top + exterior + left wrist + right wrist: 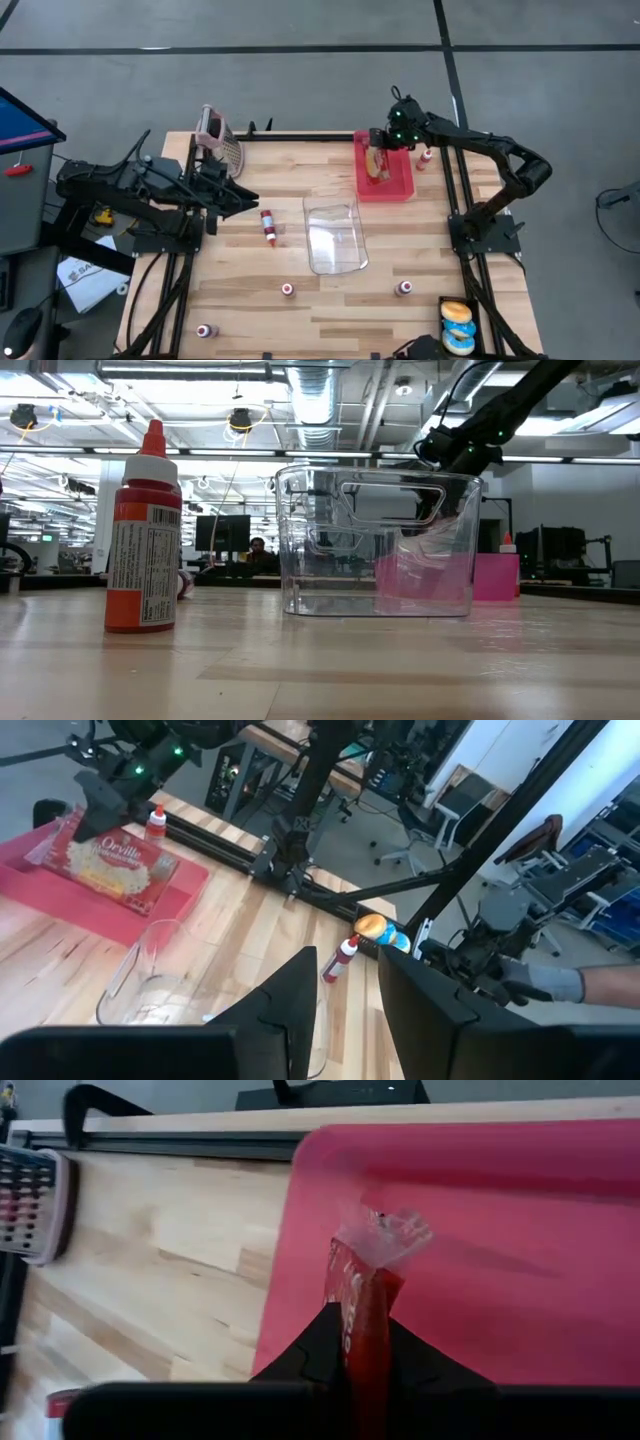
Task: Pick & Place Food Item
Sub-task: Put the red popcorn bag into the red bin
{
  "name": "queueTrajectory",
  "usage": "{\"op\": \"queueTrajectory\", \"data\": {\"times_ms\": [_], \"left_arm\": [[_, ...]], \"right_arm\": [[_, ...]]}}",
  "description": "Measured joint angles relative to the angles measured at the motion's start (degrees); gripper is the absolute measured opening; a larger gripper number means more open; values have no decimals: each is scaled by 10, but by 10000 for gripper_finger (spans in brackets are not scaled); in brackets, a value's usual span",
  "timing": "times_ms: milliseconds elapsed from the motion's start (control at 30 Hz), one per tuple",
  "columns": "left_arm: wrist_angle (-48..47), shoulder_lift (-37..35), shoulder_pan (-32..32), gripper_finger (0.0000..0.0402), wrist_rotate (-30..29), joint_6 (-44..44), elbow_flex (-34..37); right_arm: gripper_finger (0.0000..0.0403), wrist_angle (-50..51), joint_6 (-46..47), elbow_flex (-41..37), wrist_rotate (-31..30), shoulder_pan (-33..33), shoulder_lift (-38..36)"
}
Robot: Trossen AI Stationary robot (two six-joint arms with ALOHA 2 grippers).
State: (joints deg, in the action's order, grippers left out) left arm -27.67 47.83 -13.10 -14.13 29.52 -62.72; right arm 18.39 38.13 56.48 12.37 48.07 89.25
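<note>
Right hand (362, 1342) clamped on popcorn bag (376, 163) just over the red tray (398, 186), grasp done, placing left; left hand (345, 990) idle, partly open, surface's left side.

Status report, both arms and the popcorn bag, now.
Right gripper shut on popcorn bag, over the pink tray. Left gripper idle at table's left side, holding nothing. Clear container at mid-table, not in the way.
</note>
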Motion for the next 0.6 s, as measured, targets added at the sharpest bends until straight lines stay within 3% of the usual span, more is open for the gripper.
{"op": "queueTrajectory", "data": {"times_ms": [600], "left_arm": [[12, 0, 0, 106, 7, 8, 0]], "right_arm": [[110, -40, 9, -1, -13, -4, -9]]}}
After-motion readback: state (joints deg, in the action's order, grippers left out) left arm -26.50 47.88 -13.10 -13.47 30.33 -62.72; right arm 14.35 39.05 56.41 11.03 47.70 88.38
